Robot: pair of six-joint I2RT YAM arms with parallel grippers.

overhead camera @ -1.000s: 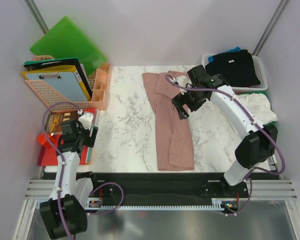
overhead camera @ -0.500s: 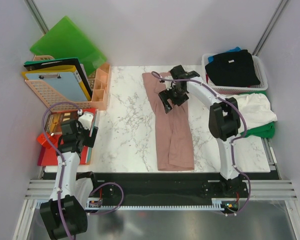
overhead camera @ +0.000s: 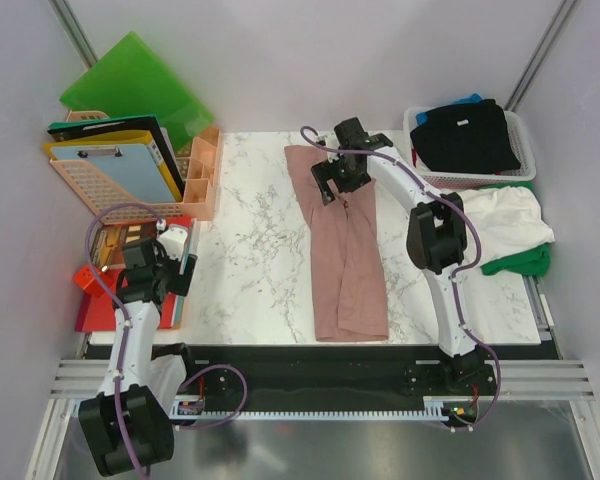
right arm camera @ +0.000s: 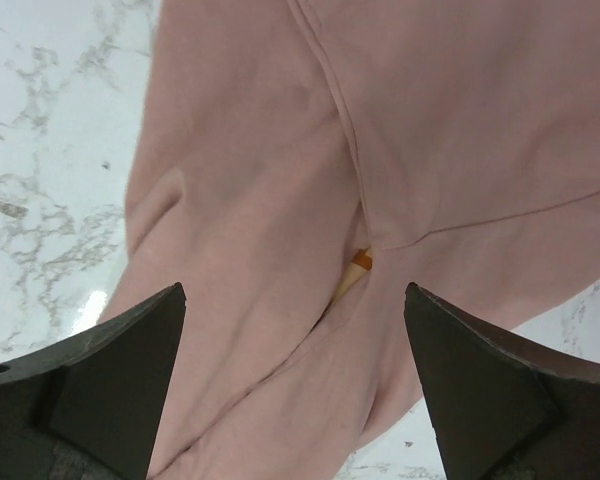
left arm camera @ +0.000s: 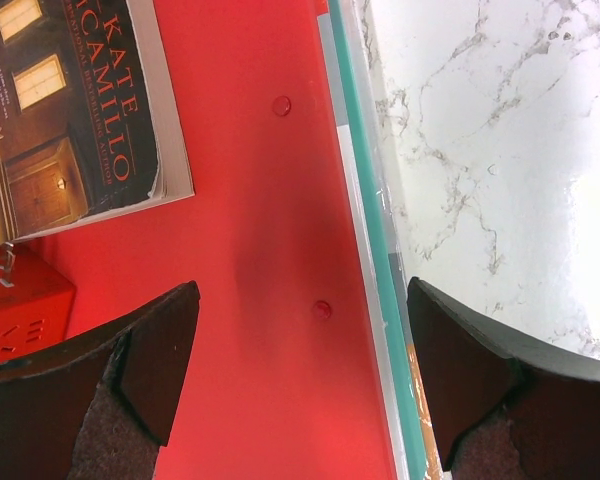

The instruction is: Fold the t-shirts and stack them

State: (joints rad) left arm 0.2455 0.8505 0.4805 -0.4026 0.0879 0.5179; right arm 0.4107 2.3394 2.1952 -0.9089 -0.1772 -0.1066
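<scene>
A dusty pink t-shirt (overhead camera: pixel 345 250), folded into a long strip, lies on the marble table (overhead camera: pixel 250 240). My right gripper (overhead camera: pixel 338 180) hovers open over its far end. In the right wrist view the pink cloth (right arm camera: pixel 270 190) fills the space under the right gripper (right arm camera: pixel 295 370), touched by neither finger, and a bit of orange print (right arm camera: pixel 359 262) peeks from a fold. A black t-shirt (overhead camera: pixel 470 135) and a blue one (overhead camera: pixel 468 100) sit in the basket. White (overhead camera: pixel 505 215) and green (overhead camera: pixel 515 262) t-shirts lie beside it. My left gripper (overhead camera: pixel 165 262) is open over a red folder (left arm camera: pixel 250 200), holding nothing (left arm camera: pixel 300 370).
A white basket (overhead camera: pixel 527 150) stands at the back right. A green folder (overhead camera: pixel 135 85) and a pink rack with clipboards (overhead camera: pixel 130 175) stand at the back left. A book (left arm camera: pixel 70 110) lies on the red folder, left of the table's edge.
My right arm has swung left and away from me, from the shirt's right side to above its far end, jaws staying open. The left arm has not moved.
</scene>
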